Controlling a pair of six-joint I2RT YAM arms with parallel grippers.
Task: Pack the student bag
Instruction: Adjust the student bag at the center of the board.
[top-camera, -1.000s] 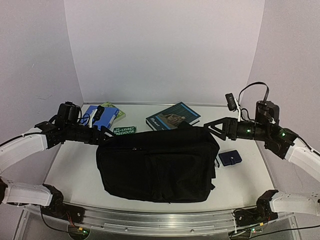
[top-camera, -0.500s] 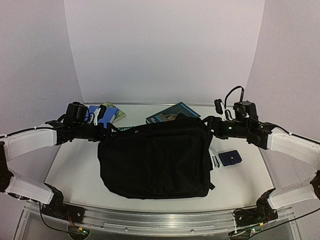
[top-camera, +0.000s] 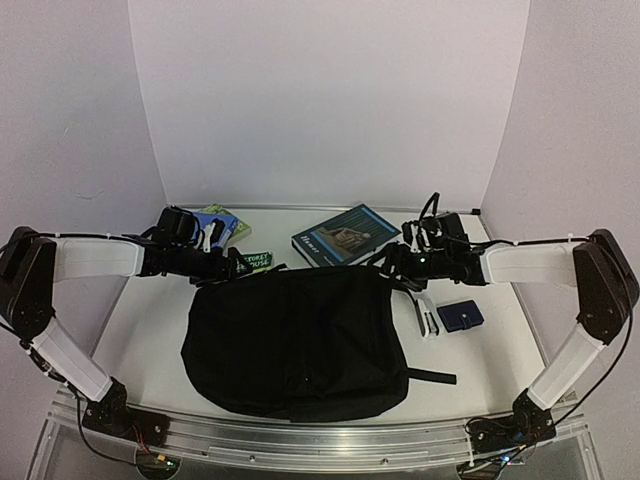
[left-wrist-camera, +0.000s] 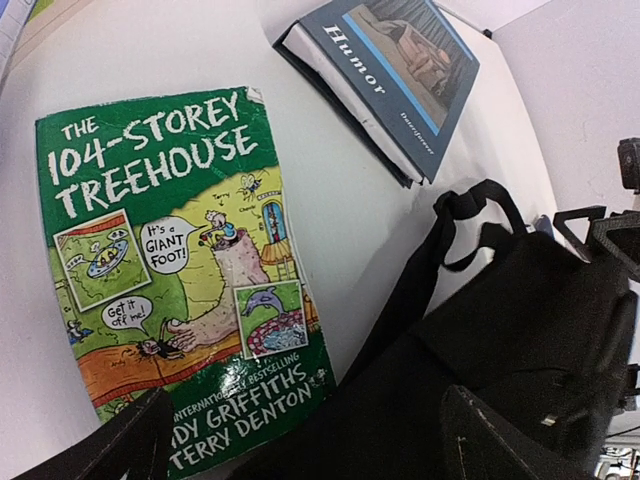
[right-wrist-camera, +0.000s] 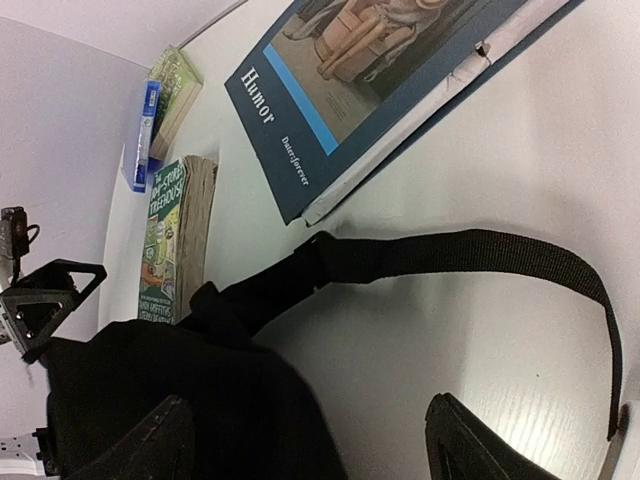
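The left arm (top-camera: 95, 258) and right arm (top-camera: 530, 265) have white shells, black joints and thin black cables. Near both ends of the aluminium rail (top-camera: 300, 445), small green lights glow.

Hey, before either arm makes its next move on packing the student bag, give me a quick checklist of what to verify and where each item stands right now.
1. Left pincer open, holding nothing: ok.
2. Right pincer open, holding nothing: ok.
3. Student bag lying flat on the table: not yet; its upper edge is still raised.
4. Bag opened for loading: cannot tell; no opening shows.
5. Humor book uncovered and reachable: ok.
6. Treehouse book clear of the bag: cannot tell; the bag's edge sits right by its corner.
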